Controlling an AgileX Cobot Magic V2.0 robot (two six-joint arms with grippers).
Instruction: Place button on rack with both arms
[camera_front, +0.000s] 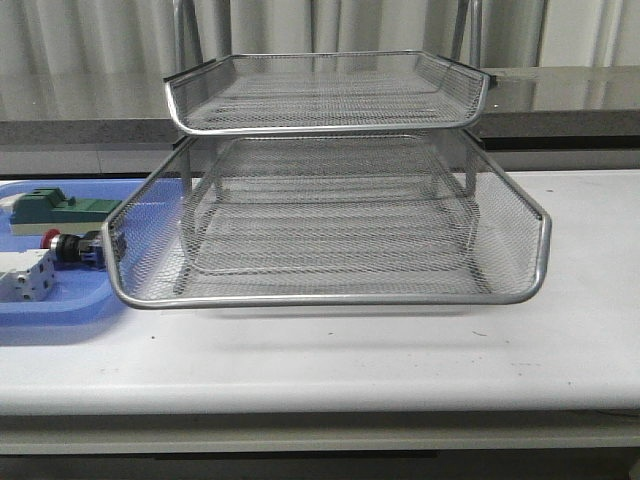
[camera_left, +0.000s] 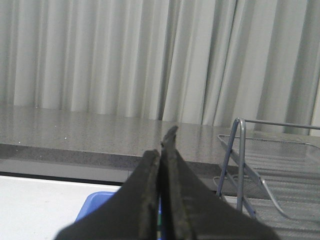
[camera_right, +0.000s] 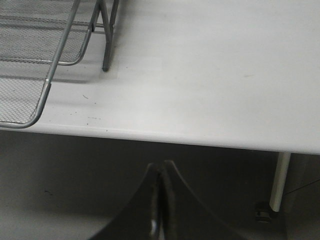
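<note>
The button, red cap and silver collar on a dark body, lies in the blue tray at the left, just beside the rack's pulled-out lower tray. The silver wire-mesh rack fills the middle of the table, its top tray further back than the lower one. Neither arm shows in the front view. My left gripper is shut and empty, held high and facing the curtain, with the rack's leg to one side. My right gripper is shut and empty, held high and facing the table's front edge near the rack's corner.
A flat blue plastic tray at the left also holds a green block and a white-grey block. A grey counter and curtains stand behind the table. A table leg shows under the table's edge.
</note>
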